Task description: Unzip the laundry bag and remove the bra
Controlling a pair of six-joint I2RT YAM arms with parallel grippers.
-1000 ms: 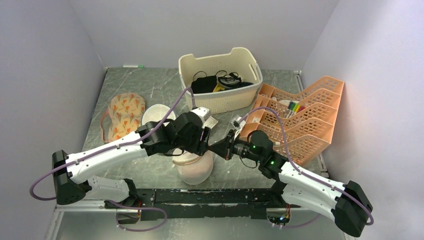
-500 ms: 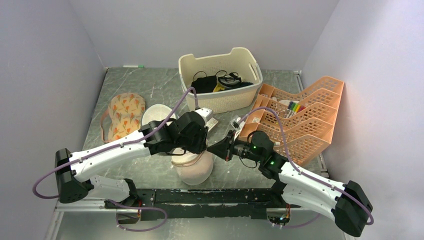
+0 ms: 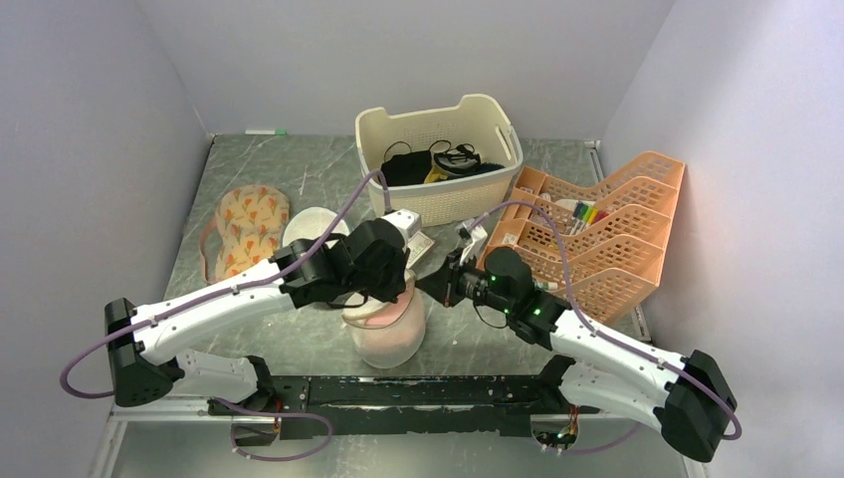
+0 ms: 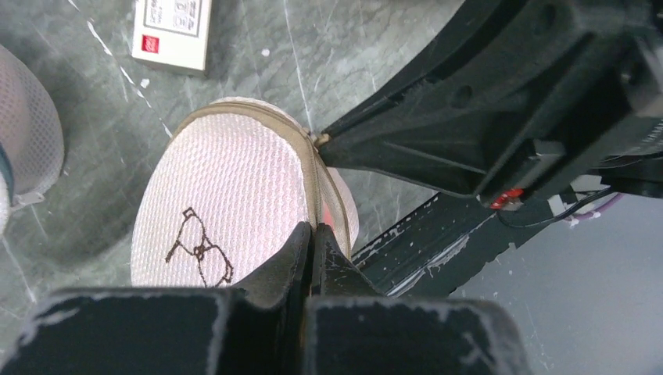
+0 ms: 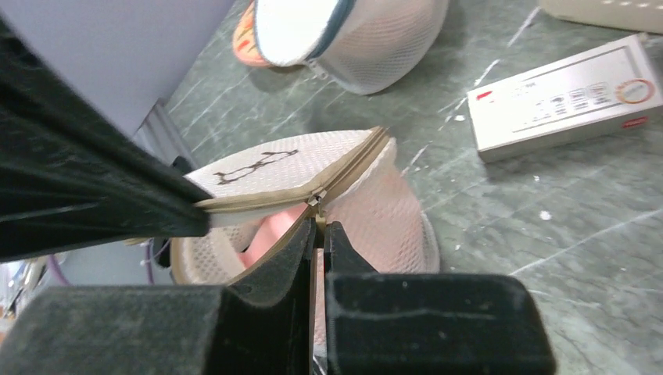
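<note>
Near the desk's (image 3: 318, 174) front edge, the laundry bag (image 3: 390, 339) looks light and floppy, so the left hand (image 4: 313, 234) pinches shut on its beige rim (image 4: 309, 168) and the right hand (image 5: 319, 228) on the zip tab (image 5: 317, 205), both sensible holds.

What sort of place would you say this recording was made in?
Probably a robot test cell staged with household goods: plain walls box in a marble-look table, and props such as a basket, an orange rack and a laundry bag sit on it.
</note>
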